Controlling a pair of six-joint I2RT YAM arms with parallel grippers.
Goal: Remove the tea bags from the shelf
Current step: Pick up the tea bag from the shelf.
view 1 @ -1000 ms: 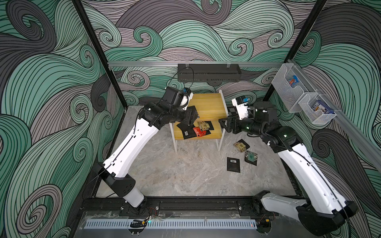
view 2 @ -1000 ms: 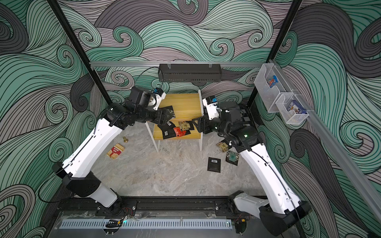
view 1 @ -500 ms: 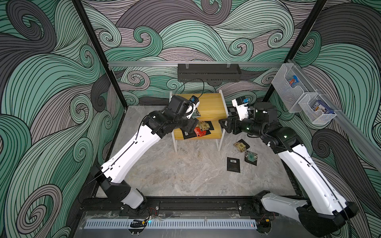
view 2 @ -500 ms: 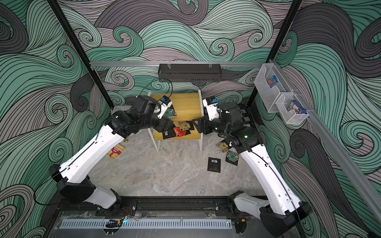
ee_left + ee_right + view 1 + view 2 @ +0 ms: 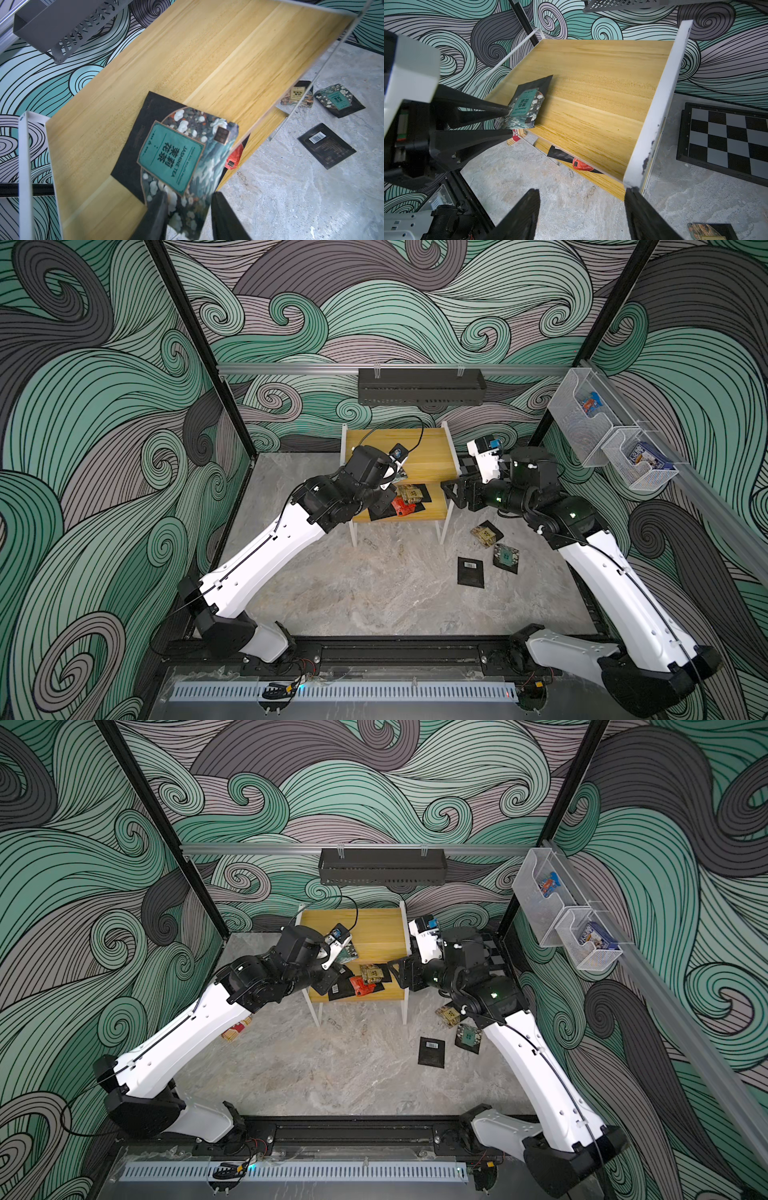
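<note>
Closure is the change: the left gripper, wide a second ago, now straddles the jasmine sachet that overhangs the front edge of the shelf's upper board; its jaws are half drawn in, though we cannot tell whether they pinch it yet; we judge this the next bag to leave. The right gripper hangs agape and empty just beside the shelf; the shelf's lower board carries a heap of sachets; three loose sachets lie on the floor beside the shelf; the wire baskets, well apart from the shelf, hold blue packets.
</note>
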